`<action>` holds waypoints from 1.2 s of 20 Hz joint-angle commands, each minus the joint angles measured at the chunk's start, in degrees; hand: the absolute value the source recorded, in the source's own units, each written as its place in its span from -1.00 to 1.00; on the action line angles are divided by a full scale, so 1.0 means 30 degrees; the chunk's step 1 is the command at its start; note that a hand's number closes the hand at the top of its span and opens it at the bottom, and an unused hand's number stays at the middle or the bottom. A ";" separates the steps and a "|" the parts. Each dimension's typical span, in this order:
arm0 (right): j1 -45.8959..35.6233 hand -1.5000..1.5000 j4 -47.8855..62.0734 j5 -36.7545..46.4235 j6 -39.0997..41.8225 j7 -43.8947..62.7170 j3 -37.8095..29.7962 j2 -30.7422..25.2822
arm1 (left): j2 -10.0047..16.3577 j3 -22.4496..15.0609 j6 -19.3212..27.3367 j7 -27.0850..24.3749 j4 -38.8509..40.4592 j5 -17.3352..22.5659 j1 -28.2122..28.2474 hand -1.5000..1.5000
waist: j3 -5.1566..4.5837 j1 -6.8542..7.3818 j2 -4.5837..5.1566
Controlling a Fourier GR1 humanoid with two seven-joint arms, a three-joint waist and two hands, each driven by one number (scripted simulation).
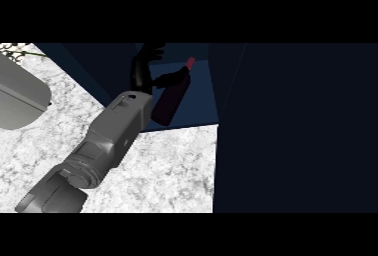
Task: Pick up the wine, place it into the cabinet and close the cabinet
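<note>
Head view: wine bottle [168, 100] sat within the open cabinet [203, 102], against its dark interior. Long axis tilted, red cap to upper right, base to lower left. Left hand [142, 75] had let go of it, thumb across the shoulder, fingers curled above.

Right half of the frame is shut off: the tall dark navy cabinet door [295, 125] stands top to bottom, nothing passes there. The way in is upper centre, the blue-lit cabinet opening [198, 102], squeezed between that door and the dark navy cabinet face [88, 65] on its left. My left hand [145, 65] and grey forearm [111, 135] fill the opening's left part. The dark red wine bottle [168, 102] leans across its middle, so only a narrow strip beside the door is free. A big grey rounded object [18, 95] blocks the left edge. The white speckled marble counter [170, 170] at lower centre lies open between forearm and door.
</note>
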 commanded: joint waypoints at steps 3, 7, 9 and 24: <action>0.0191 -1.00 -0.0023 0.0062 0.0297 -0.0132 0.0275 0.0113 | -0.0133 -0.0236 0.0420 0.0624 0.0137 -0.0343 0.0339 -1.00 | 0.0000 -0.0101 0.0044; 0.0013 -1.00 -0.0289 -0.0238 -0.0080 0.0288 -0.0209 -0.0181 | 0.0387 -0.0171 0.0168 0.0722 0.0137 -0.0327 0.0472 -1.00 | -0.0019 -0.0057 0.0018; 0.0671 -1.00 -0.0529 -0.0462 0.0264 0.0260 0.0243 0.0066 | 0.0765 -0.0101 0.0565 0.0214 0.0136 -0.0281 0.0780 -1.00 | -0.0015 -0.0152 0.0038; 0.0273 -1.00 -0.0427 0.0322 0.0218 0.0041 0.0449 0.0261 | -0.0827 0.0653 -0.0209 -0.1571 -0.0856 0.0113 0.0646 -1.00 | -0.0017 0.0250 -0.0108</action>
